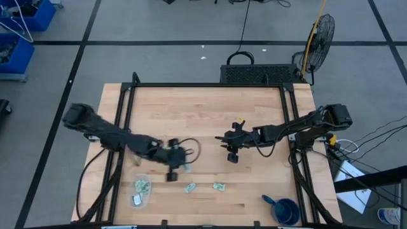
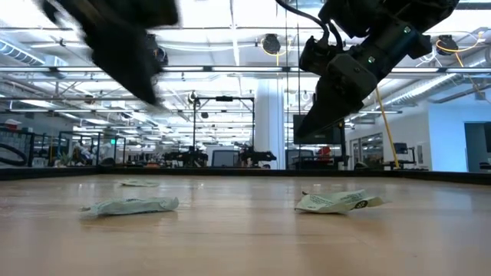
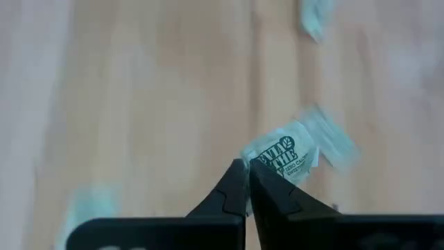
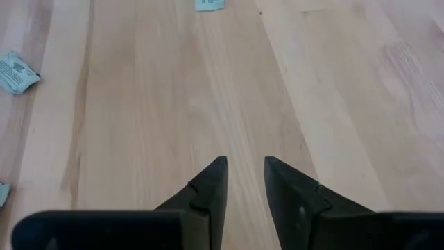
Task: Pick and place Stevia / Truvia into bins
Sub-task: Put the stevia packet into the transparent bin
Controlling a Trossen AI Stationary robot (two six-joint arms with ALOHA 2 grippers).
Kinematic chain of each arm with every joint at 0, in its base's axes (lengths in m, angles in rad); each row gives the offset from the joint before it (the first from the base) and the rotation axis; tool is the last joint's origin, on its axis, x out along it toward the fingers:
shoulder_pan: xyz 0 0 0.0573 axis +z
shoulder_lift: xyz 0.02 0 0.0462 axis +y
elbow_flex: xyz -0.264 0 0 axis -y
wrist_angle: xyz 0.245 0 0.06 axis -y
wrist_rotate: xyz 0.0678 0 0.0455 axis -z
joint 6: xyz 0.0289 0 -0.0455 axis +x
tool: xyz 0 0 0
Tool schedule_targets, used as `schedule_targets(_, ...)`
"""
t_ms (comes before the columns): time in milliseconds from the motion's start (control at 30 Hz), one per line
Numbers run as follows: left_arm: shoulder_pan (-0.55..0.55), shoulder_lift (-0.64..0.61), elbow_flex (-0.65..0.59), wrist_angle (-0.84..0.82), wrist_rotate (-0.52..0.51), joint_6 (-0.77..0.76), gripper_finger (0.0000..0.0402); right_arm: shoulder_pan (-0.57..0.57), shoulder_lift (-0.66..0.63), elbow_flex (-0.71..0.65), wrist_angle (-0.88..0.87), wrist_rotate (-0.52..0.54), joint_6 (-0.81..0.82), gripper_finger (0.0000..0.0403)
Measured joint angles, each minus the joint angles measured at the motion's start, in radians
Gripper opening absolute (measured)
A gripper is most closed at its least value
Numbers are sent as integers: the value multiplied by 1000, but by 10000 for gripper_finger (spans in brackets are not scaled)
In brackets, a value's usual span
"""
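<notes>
My left gripper [image 3: 248, 169] is shut on a green and white Truvia sachet [image 3: 281, 158], above the table's near middle [image 1: 180, 164]. The clear bin [image 1: 141, 191] stands near the table's near-left corner with a few sachets lying in it. Three loose sachets [image 1: 190, 187] [image 1: 219, 186] lie flat on the wood, also seen in the low view [image 2: 130, 205] [image 2: 337, 202]. My right gripper [image 4: 244, 170] hangs open over bare wood at the table's middle [image 1: 232, 151], touching nothing. My left gripper pinches the sachet by one edge [image 3: 258, 167] between the two fingertips. The rest of the sachet sticks out past the fingers. It looks lifted clear of the wood.
A dark blue cup with a handle [image 1: 286, 208] stands near the near-right corner. More sachets show in the right wrist view [image 4: 15, 71] [image 4: 208, 5]. Bare wood lies across the far half of the table. Black frame rails [image 1: 121, 127] run along both sides.
</notes>
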Motion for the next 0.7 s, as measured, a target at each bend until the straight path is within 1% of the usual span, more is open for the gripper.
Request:
schedule_targets(100,-134,-111,0,-213,11,-226,11,0,0,0,-1,0,0,89)
schedule_targets(167,-228,-152,0,-328,58,-414,7,0,0,0,4,0,5,89)
schedule_targets(233,-322,-174,0,-431,110,-636,6,0,0,0,13,0,6,89)
schedule_targets(300,-405,-178,0,-476,177,-840,11,0,0,0,17,0,6,89)
schedule_targets(367,-482,-172,-1,-493,208,-990,16,0,0,0,17,0,6,89)
schedule_targets(500,-580,-136,-2,-420,180,-1138,12,0,0,0,17,0,-2,89)
schedule_targets(600,-605,-95,-1,-404,202,-1186,12,0,0,0,18,0,0,89)
schedule_targets(700,-612,-39,-2,-442,218,-1213,34,0,0,0,21,0,0,89)
